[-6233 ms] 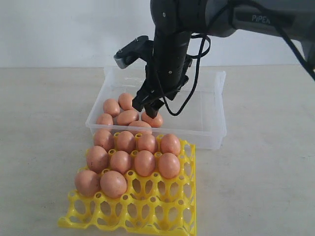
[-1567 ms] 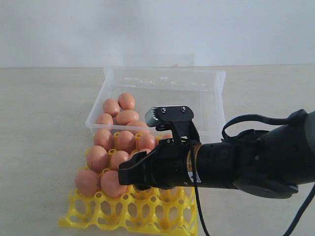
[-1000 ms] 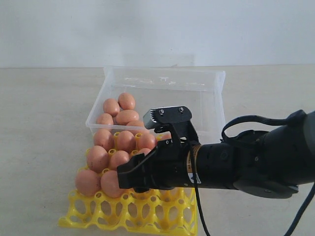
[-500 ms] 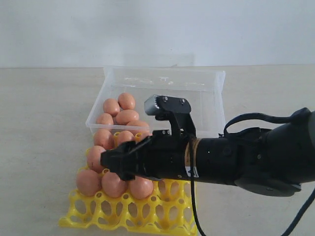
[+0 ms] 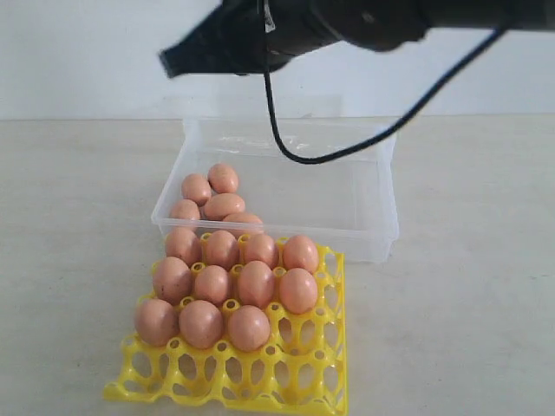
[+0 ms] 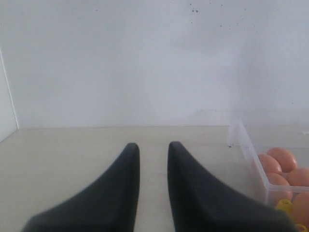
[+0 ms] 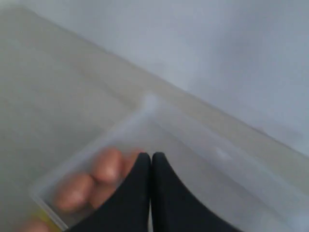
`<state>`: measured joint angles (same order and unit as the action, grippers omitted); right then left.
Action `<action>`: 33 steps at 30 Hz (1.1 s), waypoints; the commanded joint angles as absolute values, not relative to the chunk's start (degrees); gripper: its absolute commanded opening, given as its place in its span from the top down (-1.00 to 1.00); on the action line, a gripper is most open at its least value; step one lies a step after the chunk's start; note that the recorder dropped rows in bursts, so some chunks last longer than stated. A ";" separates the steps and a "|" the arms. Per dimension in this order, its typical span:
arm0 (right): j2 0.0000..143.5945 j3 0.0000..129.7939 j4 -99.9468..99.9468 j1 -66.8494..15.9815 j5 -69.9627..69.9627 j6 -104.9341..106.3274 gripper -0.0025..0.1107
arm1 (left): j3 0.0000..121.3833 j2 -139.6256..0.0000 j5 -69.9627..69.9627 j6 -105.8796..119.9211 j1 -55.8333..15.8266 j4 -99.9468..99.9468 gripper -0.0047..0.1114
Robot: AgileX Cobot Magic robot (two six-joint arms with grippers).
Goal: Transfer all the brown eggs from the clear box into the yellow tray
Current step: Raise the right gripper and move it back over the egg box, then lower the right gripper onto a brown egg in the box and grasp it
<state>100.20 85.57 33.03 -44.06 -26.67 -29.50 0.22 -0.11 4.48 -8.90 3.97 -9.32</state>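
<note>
The right pincer (image 5: 171, 61) hung pressed together and empty high over the clear box (image 5: 381, 232), so a descent without spreading first could have struck or cracked the five brown eggs (image 5: 224, 206) crowded touching at its 8 o'clock corner, beside the yellow tray (image 5: 290, 374).

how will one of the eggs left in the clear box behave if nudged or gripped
The brown eggs lie loose on the flat floor of the clear box, so a nudge would likely roll one. They cluster touching in one corner, so neighbours probably shift too. Smooth rounded shells look slippery and likely crack if squeezed hard.
</note>
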 commanded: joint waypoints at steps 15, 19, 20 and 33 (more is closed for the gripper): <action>133.50 127.24 -22.31 -31.12 -69.96 20.53 0.69 | 0.00 0.00 4.36 -9.16 3.47 -9.43 0.55; 135.96 127.24 -14.12 -33.09 -69.96 24.25 -0.07 | 0.00 0.00 4.36 -9.16 3.47 -9.43 0.55; 136.65 127.24 -11.04 -33.30 -69.96 24.25 -0.09 | 0.00 0.00 4.36 -9.16 3.47 -9.43 0.55; 141.27 127.24 -11.06 -33.30 -67.21 26.29 -0.09 | 0.00 0.00 4.36 -9.16 3.47 -9.43 0.55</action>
